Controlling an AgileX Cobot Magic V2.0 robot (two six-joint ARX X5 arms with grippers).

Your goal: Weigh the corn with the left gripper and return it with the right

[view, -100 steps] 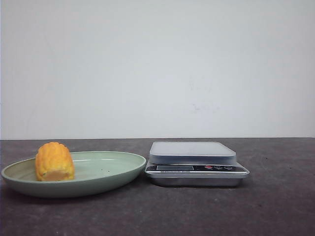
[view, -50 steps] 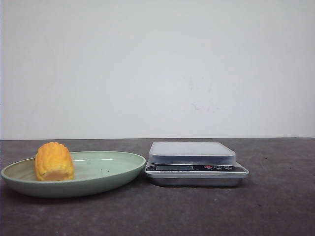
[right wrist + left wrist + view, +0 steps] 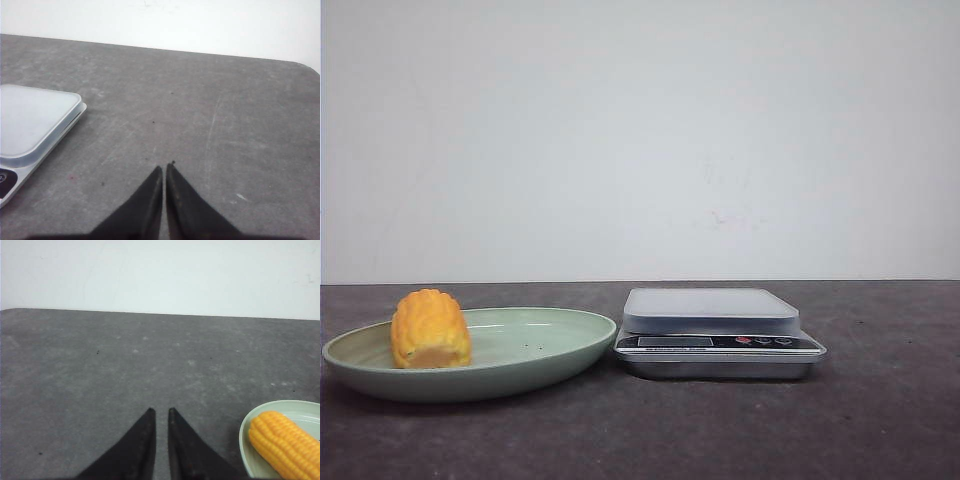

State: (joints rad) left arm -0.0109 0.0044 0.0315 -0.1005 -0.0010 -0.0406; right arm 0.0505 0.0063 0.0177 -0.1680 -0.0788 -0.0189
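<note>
Corn [image 3: 430, 328] on the green plate [image 3: 540, 362]; scale [image 3: 718, 333] just beside, on the dark table [image 3: 880, 420]

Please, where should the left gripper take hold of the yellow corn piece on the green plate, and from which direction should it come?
Probably around the middle of the short yellow-orange corn cob, coming down from above. It lies on its side in the pale green shallow plate, near the plate's left rim, so the rim hinders a low sideways approach. The fingers would best close across the rounded kernel sides, not the pale cut end. The black left gripper looks nearly closed, so it must open first.

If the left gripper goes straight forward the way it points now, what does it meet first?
Probably nothing but bare table: the left gripper points past the plate and the corn, which lie to one side. Depth is unclear.
</note>
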